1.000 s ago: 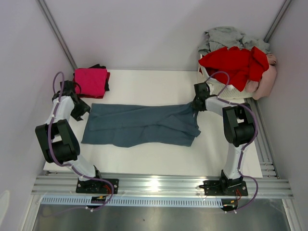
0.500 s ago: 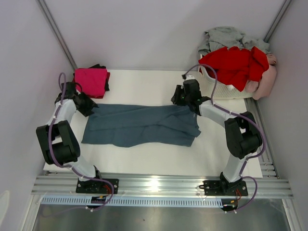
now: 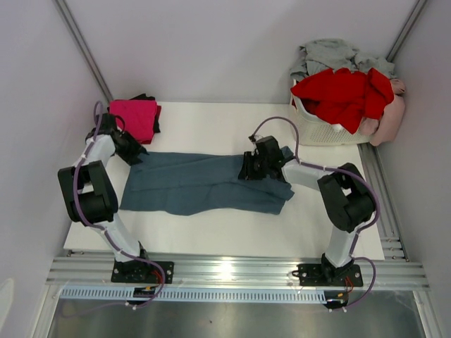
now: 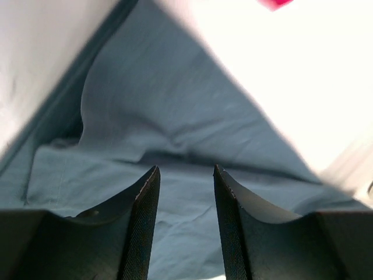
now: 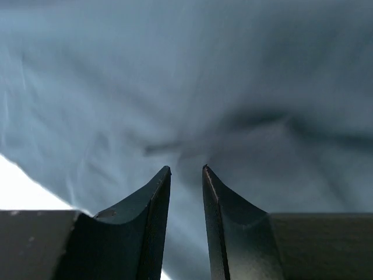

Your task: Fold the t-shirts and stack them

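My left gripper (image 3: 135,153) is down at the far left corner of the slate blue t-shirt (image 3: 204,184); through my left wrist camera I see my two fingers (image 4: 143,198) standing apart, with the blue cloth lying below the gap and nothing pinched between them; this hand is released. My right gripper (image 3: 246,169) is low over the same shirt, a little right of its middle; my right wrist camera shows blurred blue cloth filling nearly the whole view; the jaws there are only a narrow slit apart, and I see no fold caught in it, so this hand too holds nothing.

The slate blue t-shirt lies flat on the white table (image 3: 211,229) as a long band running left to right between my two arms; its right end is creased and bunched a little beside my right wrist.

The magenta t-shirt (image 3: 132,118) lies folded at the far left corner of the table; the black t-shirt (image 3: 158,121) shows at its right edge, touching it. The laundry basket (image 3: 320,132) stands at the far right corner; the red t-shirt (image 3: 342,95) is heaped on top of it, the grey t-shirt (image 3: 331,51) behind that, and the pale pink t-shirt (image 3: 391,120) hangs over the basket's right side.
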`<state>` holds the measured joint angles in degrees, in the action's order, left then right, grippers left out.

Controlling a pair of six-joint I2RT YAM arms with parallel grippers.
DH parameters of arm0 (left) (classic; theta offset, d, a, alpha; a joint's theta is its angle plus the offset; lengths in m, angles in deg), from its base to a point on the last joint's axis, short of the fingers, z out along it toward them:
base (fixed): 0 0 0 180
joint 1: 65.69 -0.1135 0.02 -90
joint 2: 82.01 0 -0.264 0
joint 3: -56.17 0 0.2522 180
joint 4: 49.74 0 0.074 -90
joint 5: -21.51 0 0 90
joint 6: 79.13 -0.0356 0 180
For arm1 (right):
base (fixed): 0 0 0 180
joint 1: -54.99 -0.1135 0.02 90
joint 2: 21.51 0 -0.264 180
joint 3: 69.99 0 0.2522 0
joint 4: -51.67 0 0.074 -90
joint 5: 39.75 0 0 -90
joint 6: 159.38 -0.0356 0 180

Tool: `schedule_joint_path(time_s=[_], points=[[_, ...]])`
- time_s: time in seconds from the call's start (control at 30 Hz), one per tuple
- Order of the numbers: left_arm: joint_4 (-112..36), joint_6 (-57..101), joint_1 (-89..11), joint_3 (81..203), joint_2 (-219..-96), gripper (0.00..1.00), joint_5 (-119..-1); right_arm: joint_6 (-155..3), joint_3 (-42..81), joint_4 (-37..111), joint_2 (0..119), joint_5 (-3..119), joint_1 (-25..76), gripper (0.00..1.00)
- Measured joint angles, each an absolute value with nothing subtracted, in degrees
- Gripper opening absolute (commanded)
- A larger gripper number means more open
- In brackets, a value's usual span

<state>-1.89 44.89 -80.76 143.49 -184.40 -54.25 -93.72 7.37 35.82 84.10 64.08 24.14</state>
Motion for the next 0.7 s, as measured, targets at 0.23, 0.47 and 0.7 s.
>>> schedule_joint_path(time_s=[0.23,0.47,0.7], points=[[0.05,44.73,-80.91,153.28,-186.43,0.45,-58.05,-92.99,0.50,32.04,77.36,64.38,19.42,0.33],[6.50,43.66,-81.70,163.88,-192.86,0.44,-64.33,-92.86,-1.75,27.38,72.25,62.57,19.88,0.33],[12.27,43.31,-83.18,166.79,-200.75,0.36,-65.31,-94.44,-3.04,24.23,67.86,59.09,19.88,0.33]])
